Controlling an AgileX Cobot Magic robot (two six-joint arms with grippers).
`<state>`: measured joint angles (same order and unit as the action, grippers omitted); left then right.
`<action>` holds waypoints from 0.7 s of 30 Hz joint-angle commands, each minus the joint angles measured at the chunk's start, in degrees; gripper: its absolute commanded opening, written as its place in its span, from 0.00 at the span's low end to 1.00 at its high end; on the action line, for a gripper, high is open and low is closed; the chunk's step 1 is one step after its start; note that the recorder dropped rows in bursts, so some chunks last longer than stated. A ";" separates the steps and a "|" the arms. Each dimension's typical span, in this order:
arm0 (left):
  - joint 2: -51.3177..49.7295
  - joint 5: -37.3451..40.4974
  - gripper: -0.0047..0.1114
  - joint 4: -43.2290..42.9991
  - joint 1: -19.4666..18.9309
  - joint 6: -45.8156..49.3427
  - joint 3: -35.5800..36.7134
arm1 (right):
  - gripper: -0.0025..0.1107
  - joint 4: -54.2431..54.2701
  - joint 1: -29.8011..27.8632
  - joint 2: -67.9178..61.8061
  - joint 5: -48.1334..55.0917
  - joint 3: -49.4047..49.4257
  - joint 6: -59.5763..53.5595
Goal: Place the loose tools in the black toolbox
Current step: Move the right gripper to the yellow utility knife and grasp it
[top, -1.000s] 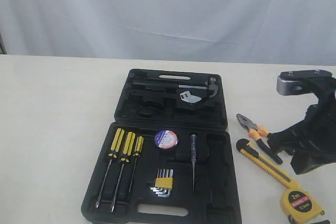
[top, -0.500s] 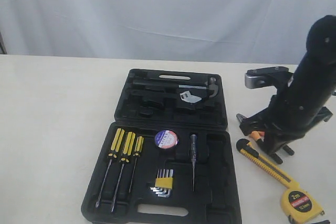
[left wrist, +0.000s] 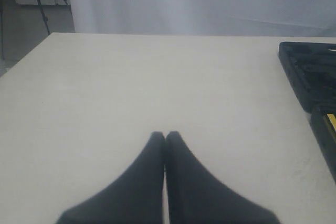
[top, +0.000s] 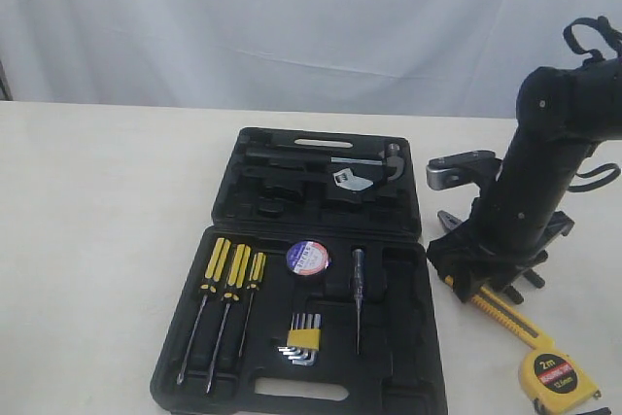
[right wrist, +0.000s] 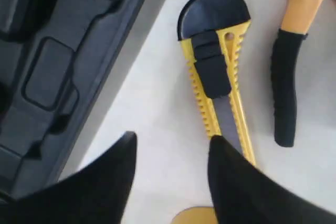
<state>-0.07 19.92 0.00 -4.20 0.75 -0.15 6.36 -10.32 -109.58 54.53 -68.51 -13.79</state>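
- hovering low over the right side of the table (top: 97, 240), the right end effector (right wrist: 170, 142) has its fingers parted to a middling width and holds nothing.
- the utility knife (right wrist: 218, 77) lies flat on the table just beside the right edge of the black toolbox (top: 398, 289), directly under that end effector.
- one fingertip sits over the knife's body, while the other hangs over bare table between knife and toolbox.
- so the knife is off-centre in the gap, on the side away from the toolbox. a small sideways shift looks needed before closing.
- the knife's long axis runs slantwise from the toolbox toward the table corner where the tape measure (top: 556, 376) sits. the fingers stand roughly across it, which suits a pinch over its narrow width.
- the pliers (right wrist: 286, 77) lie near the knife on its side away from the toolbox, not touching it, so the outer finger has little room there.
- the left end effector (left wrist: 165, 137) is pressed closed and empty over bare table beyond the toolbox's left edge, so the right arm is plainly nearer.
- the tape roll (top: 307, 258) sits in the toolbox already.
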 commanded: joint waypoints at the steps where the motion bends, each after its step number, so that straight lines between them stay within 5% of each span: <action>1: 0.07 -0.31 0.04 0.00 0.27 -0.33 0.15 | 0.49 -2.35 -0.40 -0.10 -1.93 -0.45 -1.07; 21: 0.07 -0.31 0.04 0.00 0.27 -0.33 0.15 | 0.49 -2.61 -0.40 -5.98 -8.59 -0.45 -2.96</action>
<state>-0.07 19.92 0.00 -4.20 0.75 -0.15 4.60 -10.32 -114.92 46.48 -68.65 -16.26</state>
